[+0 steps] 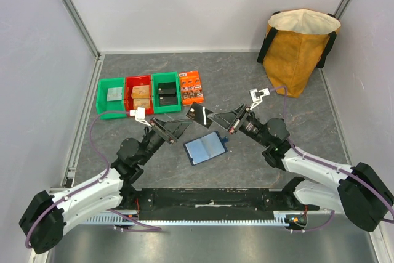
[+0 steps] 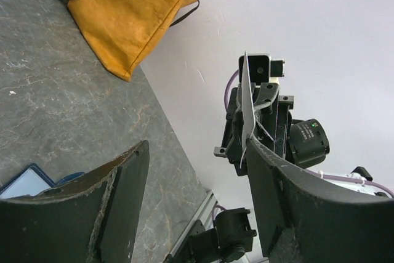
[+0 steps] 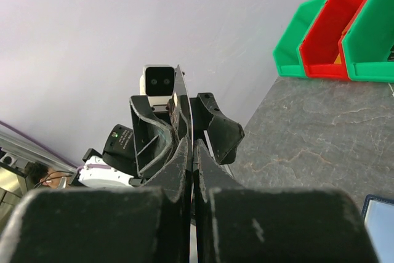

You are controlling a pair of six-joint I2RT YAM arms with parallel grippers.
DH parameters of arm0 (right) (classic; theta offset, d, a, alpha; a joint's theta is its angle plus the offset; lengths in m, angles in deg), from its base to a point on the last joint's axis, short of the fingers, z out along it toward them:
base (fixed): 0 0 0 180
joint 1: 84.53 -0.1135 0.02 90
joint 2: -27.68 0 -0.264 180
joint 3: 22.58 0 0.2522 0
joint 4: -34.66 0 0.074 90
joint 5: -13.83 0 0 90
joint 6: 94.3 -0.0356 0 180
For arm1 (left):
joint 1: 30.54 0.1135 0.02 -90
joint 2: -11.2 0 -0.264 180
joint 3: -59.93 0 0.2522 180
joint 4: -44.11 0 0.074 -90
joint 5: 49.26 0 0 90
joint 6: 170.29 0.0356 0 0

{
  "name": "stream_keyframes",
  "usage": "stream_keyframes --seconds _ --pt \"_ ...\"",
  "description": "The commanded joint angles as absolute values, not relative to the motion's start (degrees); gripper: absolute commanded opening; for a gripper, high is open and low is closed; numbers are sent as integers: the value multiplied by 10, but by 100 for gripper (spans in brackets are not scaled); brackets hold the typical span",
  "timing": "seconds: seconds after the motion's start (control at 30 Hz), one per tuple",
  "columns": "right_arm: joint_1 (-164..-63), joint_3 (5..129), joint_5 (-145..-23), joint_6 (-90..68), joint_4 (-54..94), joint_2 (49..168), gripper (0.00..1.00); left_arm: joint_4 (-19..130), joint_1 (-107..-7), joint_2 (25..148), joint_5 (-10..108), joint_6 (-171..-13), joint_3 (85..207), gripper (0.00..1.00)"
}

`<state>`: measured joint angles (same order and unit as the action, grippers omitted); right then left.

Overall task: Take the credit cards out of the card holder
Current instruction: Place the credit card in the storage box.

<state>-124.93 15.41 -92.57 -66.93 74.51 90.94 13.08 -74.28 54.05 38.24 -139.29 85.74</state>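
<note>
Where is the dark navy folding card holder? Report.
The dark navy folding card holder lies open on the grey table, mid-frame in the top view, between the left arm and right arm.

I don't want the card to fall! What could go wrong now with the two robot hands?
The right hand pinches the card by one end only, up above the table, so it could slip and drop. The left hand is open close by, and from its own camera the card sits near one finger, not in the middle. Closing now might bump it loose instead of catching it.
</note>
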Motion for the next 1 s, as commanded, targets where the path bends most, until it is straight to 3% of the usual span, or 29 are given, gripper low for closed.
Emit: stream_keyframes --seconds 0.0,0.53,0.9,0.97 --pt "-1253 140 -898 -671 757 903 0 64 -742 539 379 -1430 856 70" --pt "-1256 138 -897 -705 827 927 0 44 -744 595 385 -1486 856 67" --pt "-1278 132 -893 -715 863 961 0 -21 -748 648 390 -1497 873 47" --pt "-1280 132 -892 -713 864 964 0 -29 -748 652 385 -1504 870 35"
